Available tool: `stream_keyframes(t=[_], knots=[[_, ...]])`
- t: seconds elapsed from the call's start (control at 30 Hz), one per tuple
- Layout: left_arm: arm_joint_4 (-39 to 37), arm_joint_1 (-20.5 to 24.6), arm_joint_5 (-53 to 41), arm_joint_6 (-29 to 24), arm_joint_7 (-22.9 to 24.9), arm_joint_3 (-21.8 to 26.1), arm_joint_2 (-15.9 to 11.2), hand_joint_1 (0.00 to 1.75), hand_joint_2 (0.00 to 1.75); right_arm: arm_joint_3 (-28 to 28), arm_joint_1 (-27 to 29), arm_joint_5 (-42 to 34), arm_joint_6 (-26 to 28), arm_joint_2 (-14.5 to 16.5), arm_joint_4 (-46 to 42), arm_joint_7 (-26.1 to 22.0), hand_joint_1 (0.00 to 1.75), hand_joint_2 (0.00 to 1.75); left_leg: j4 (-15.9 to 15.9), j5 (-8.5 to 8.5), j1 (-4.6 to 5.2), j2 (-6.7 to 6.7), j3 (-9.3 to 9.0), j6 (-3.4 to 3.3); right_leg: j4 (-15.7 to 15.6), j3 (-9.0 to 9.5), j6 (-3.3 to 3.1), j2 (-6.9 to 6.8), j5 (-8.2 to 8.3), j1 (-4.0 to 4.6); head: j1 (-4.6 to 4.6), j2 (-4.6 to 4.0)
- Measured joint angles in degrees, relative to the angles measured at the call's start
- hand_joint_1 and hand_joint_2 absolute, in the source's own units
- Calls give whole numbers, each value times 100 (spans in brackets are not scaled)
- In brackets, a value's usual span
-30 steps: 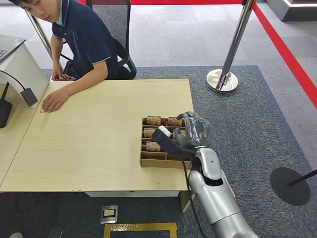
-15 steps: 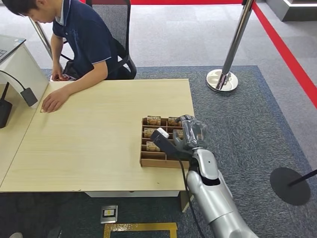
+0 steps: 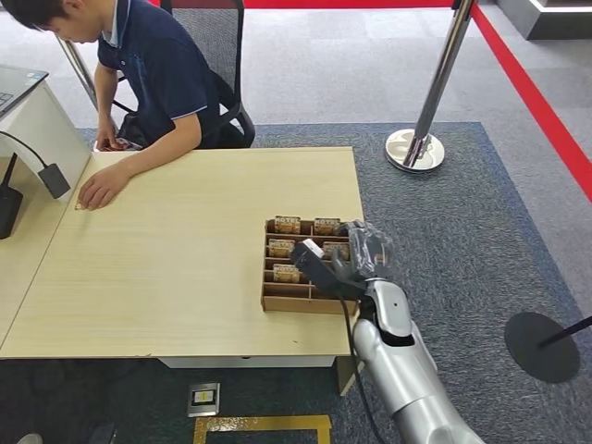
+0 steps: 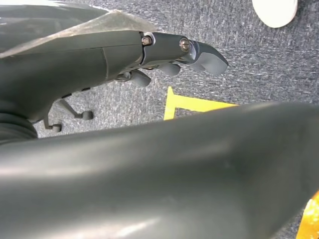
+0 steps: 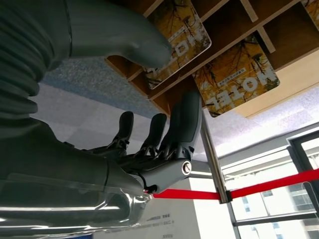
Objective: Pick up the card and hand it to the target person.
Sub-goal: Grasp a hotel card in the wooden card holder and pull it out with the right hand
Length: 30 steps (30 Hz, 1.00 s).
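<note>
Several yellow cards (image 3: pixel 287 225) stand in the slots of a brown wooden tray (image 3: pixel 297 300), a bit right of the middle of our head picture. We can see the word HOTEL on two of them up close in the right wrist picture, and the card (image 5: pixel 177 37) nearest our thumb sits at the top middle there. Our right hand (image 3: pixel 351 254) is at the right side of the tray. Its thumb tip lies against that card, and its dark fingers (image 5: pixel 184 122) are on the other side of the tray's wall, so they are apart and not closed on the card. Our left hand (image 4: pixel 165 52) hangs over the grey carpet with nothing in it, fingers a little curled. The tray sits near the lower right corner of the pale table (image 3: pixel 175 259). A person (image 3: pixel 150 69) in a dark blue shirt sits at the upper left, one hand (image 3: pixel 101 188) flat on the table.
</note>
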<state>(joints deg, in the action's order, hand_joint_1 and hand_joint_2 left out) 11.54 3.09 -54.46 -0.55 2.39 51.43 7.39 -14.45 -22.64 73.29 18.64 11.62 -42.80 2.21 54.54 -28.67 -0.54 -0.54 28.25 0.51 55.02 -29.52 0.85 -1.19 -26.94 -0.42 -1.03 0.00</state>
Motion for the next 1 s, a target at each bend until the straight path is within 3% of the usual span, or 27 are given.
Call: stream_keyframes(t=[1.0], knots=[[0,2,-108,4,-7,49,2,0,0,103,-11,191,-71,68,99,-31,93,175,0,0,0,0,4,0,0,-2,0,0,0,0,0,0]])
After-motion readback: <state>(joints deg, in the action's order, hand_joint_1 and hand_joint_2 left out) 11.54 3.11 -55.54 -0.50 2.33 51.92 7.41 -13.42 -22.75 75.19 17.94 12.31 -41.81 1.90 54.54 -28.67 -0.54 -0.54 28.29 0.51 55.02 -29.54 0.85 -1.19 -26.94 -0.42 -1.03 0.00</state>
